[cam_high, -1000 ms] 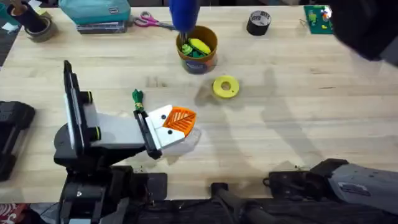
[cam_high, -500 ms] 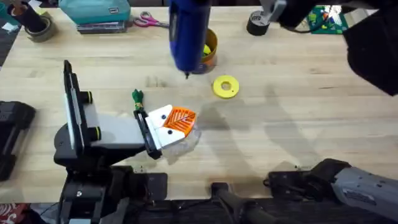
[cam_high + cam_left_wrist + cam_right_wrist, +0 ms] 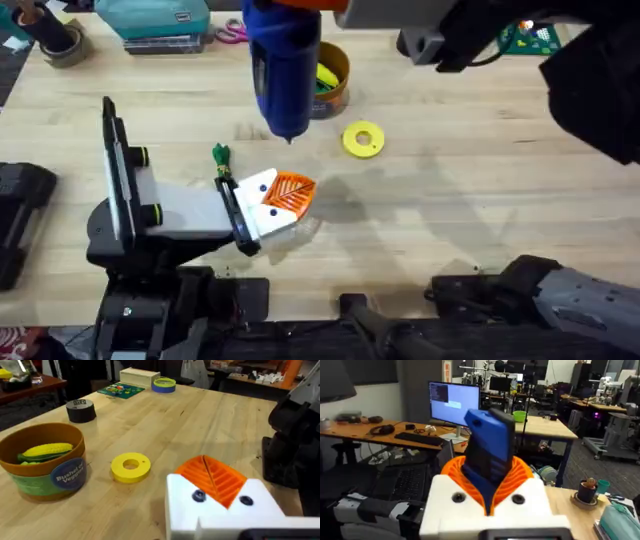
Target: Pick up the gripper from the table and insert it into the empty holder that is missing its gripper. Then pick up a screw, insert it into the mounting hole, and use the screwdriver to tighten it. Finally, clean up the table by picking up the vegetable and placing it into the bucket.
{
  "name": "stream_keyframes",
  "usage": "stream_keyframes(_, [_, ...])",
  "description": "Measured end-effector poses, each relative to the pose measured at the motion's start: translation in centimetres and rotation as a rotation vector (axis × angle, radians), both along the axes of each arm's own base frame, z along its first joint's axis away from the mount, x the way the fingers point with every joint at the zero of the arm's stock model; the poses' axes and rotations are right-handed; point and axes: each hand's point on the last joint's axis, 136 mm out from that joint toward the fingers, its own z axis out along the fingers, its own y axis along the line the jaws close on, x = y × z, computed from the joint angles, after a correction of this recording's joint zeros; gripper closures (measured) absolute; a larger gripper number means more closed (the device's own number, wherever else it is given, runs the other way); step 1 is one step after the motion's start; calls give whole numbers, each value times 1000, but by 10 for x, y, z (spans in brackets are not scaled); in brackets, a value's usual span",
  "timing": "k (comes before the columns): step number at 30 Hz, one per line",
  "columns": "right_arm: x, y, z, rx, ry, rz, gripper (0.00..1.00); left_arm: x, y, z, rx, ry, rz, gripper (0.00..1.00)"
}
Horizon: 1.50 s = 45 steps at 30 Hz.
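My left tool (image 3: 280,203) lies low on the bench (image 3: 480,190). Its orange pads (image 3: 216,477) sit closed with nothing between them, waiting for the screw to be tightened. My right tool (image 3: 490,492) grips the blue screwdriver (image 3: 283,70) and carries it bit down toward the left tool. Behind it stands the bucket (image 3: 42,462) with corn inside. A yellow disc (image 3: 363,139) rests nearby.

Right hand (image 3: 490,491) raised high (clamped); left hand (image 3: 275,205) low.
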Motion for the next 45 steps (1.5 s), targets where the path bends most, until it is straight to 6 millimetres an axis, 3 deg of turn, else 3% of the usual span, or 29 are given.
stream_keyframes(24, [-10, 26, -19, -21, -49, 60, 976, 0, 0, 0, 0, 0, 0, 997])
stream_keyframes(45, [-10, 29, -39, -41, -66, 61, 976, 0, 0, 0, 0, 0, 0, 997])
